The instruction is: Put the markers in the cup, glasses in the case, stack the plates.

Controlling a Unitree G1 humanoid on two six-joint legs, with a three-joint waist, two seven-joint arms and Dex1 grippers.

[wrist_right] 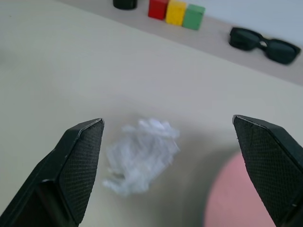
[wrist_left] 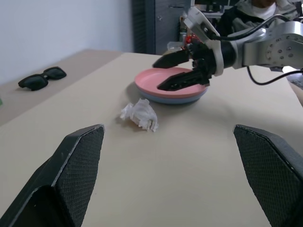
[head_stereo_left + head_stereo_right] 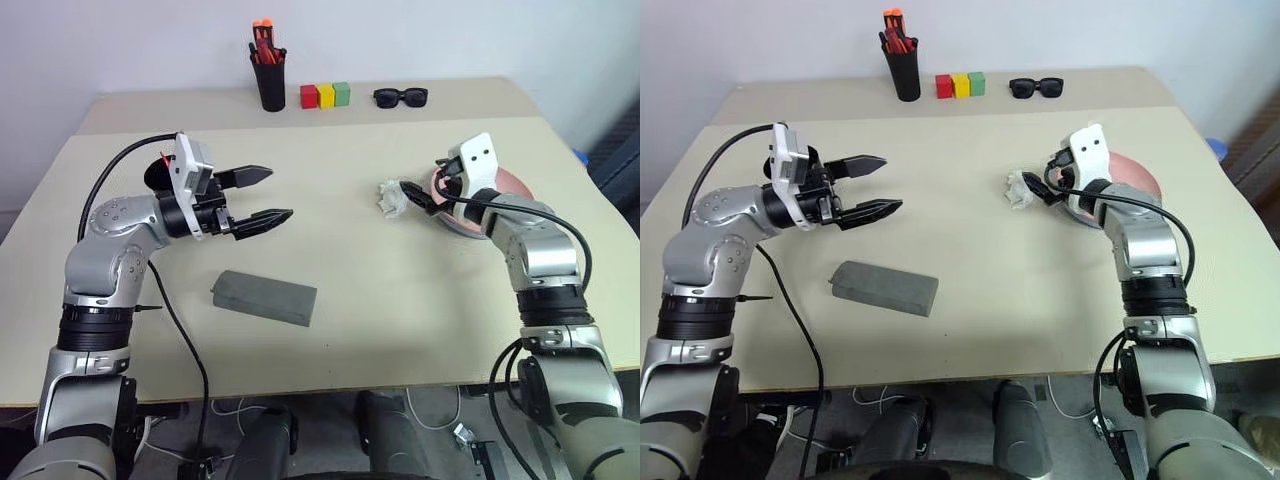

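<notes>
The pink plate lies on top of the light blue plate at the table's right. My right gripper hovers open at their left rim, pointing at a crumpled white tissue. My left gripper is open and empty above the left half of the table. The grey case lies shut near the front. Behind my left wrist the cup shows as a black rim with a bit of red at it. The markers and the glasses are in view.
Along the back strip stand a black pen holder with orange-red capped pens, three coloured blocks and black sunglasses. Bare tabletop lies between the two grippers.
</notes>
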